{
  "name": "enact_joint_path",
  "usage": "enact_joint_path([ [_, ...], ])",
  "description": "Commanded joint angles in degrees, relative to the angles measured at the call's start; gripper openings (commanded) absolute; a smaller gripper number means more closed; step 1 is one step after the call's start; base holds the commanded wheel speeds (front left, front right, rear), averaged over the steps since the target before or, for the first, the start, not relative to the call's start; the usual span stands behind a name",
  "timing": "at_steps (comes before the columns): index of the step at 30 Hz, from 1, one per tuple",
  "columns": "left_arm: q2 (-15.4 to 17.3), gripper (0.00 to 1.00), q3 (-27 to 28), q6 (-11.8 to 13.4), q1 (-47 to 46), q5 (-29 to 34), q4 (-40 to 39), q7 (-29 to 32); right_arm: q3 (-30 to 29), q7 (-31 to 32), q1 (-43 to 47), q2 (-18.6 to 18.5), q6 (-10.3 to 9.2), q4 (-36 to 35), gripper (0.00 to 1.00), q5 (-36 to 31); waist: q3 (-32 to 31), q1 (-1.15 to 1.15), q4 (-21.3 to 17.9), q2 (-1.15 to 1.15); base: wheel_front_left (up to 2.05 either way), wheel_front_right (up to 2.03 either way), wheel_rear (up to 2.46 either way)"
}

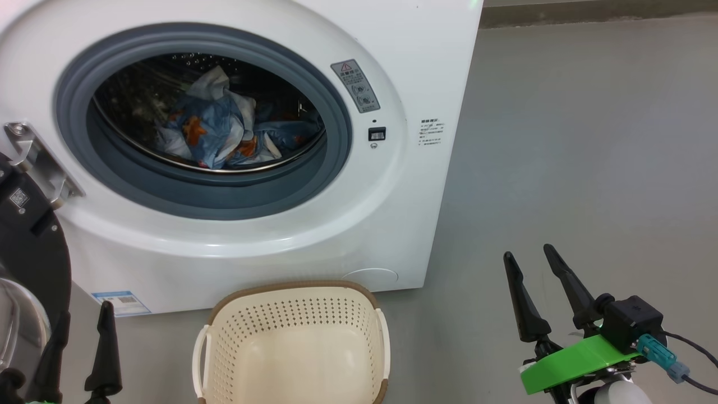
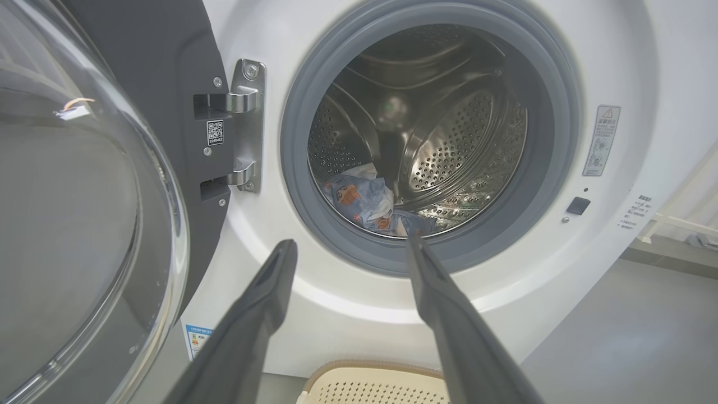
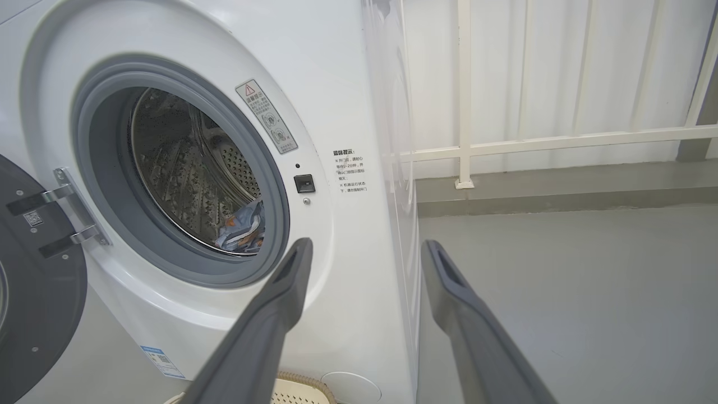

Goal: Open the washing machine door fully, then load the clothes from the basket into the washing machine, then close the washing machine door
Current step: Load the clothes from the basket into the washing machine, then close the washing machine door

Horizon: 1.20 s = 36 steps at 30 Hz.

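- Shows washing machine door (image 1: 33, 252) swung open at left, hanging on hinge (image 1: 39, 163).
- Finds clothes (image 1: 219, 129) bunched inside washing machine (image 1: 420, 84) drum (image 1: 129, 95).
- Locates basket (image 1: 291, 287) on floor (image 1: 561, 140), just before it.
- Reads left gripper (image 1: 84, 314) and right gripper (image 1: 528, 252) spread wide, holding nothing.

Underfoot, smooth grey floor (image 1: 572, 157), evenly lit. At its far edge, a low grey kerb (image 3: 561, 196) beneath a white railing (image 3: 561, 138). Behind, pale ribbed wall (image 3: 521, 67).
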Motion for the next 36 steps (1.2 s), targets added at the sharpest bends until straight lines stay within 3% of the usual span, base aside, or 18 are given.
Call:
enact_joint_path([
  [1, 1.03, 1.00, 2.18, -0.14, -0.87, 0.65, -0.82, -0.36, 1.43, -0.27, -0.60, -0.15, 0.09, -1.09, 1.00, -0.52, -0.14, 0.00, 0.01, 0.00, 0.00, 0.00, 0.00],
  [28, 1.97, 1.00, 1.16, -0.14, -0.74, -2.81, -0.39, -0.36, 1.73, -0.27, -0.58, -0.15, 0.09, -0.38, 1.00, -0.38, -1.17, 0.00, -0.44, 0.00, 0.00, 0.00, 0.00],
  [36, 1.74, 1.00, 1.26, -0.14, -0.67, -2.10, -0.50, -0.36, 1.71, -0.27, -0.46, -0.15, 0.09, -0.45, 1.00, -0.45, -1.11, 0.00, -0.25, 0.00, -0.72, 0.72, 0.01],
])
